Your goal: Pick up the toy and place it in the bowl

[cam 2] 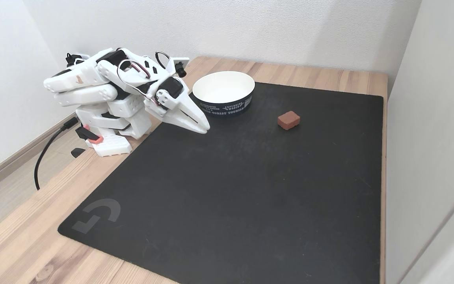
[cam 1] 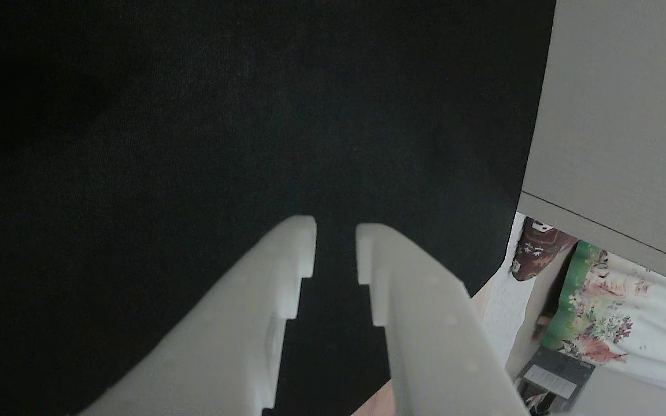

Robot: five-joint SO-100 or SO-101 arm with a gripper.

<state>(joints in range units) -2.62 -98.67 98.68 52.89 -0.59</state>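
Toy [cam 2: 289, 120] lies on the black mat [cam 2: 231, 197], well apart from the gripper [cam 2: 203, 128], out past its tips and beyond the bowl [cam 2: 223, 94] just beside it. Gripper holds nothing, jaws a narrow gap apart. Toy looks light and rigid; pinching two flat opposite sides should hold. Bowl's band reads "FOREST TOURISM".
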